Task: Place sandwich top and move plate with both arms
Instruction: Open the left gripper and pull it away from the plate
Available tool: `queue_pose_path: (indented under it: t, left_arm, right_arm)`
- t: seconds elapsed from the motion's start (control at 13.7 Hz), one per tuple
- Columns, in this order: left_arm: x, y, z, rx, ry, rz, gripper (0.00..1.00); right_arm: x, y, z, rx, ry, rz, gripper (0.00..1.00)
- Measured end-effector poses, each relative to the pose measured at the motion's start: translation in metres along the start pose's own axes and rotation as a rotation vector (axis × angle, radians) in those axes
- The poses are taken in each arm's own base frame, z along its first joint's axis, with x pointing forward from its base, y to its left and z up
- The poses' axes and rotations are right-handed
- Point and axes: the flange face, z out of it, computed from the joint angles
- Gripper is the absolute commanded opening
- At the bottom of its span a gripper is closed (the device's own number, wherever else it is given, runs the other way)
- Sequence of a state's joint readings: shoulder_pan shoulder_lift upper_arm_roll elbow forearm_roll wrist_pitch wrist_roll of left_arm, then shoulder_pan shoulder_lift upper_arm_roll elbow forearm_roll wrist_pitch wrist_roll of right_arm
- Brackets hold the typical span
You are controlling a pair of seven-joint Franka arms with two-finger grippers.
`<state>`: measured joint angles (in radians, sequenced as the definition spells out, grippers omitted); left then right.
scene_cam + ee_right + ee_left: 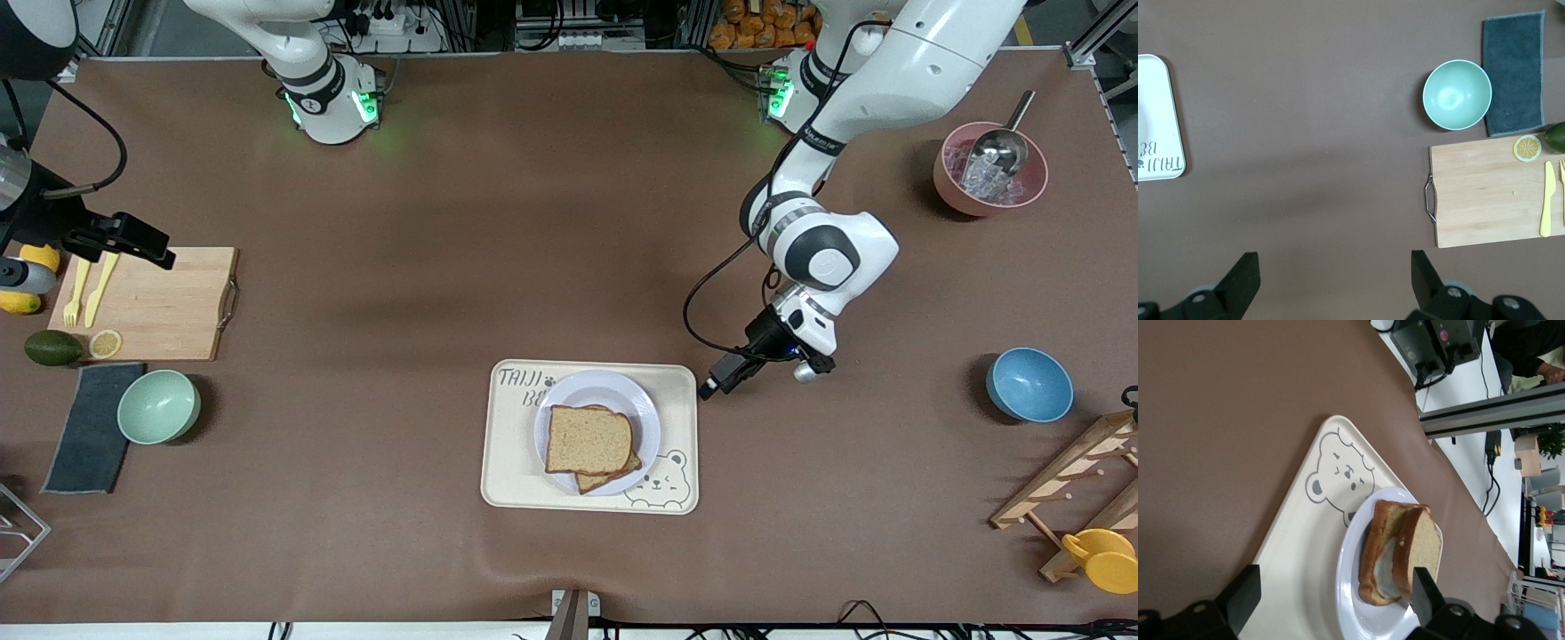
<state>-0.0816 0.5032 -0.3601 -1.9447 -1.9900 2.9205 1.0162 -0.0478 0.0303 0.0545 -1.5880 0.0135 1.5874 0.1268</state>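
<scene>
The sandwich top (589,440) lies on a lower slice on the plate (605,387), which sits on a cream bear-print tray (511,444). My left gripper (716,380) is open and empty, low beside the tray's edge toward the left arm's end. In the left wrist view its fingers (1245,590) frame the plate (1351,600); the sandwich top (1428,543) covers white egg. My right gripper (142,242) is open and empty, up over the wooden cutting board (151,302) at the right arm's end. In the right wrist view the gripper (1331,273) is over bare table.
Green bowl (158,406), grey cloth (89,427) and avocado (52,348) lie by the cutting board. Pink bowl with a scoop (989,169), blue bowl (1029,384), wooden rack (1076,480) and yellow cup (1102,558) are at the left arm's end.
</scene>
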Motion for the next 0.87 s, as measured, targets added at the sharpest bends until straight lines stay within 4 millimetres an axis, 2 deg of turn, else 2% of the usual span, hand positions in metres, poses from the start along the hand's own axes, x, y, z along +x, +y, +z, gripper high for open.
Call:
queue_pose_path:
  t: [0.66, 0.87]
  left_arm:
    - [0.018, -0.008, -0.035, 0.166, 0.123, 0.066, 1.0]
    - [0.04, -0.02, -0.045, 0.195, 0.142, 0.128, 1.0]
  right_arm:
    - [0.0, 0.0, 0.0, 0.0, 0.002, -0.001, 1.0]
    - [0.0, 0.0, 0.0, 0.0, 0.002, -0.001, 1.0]
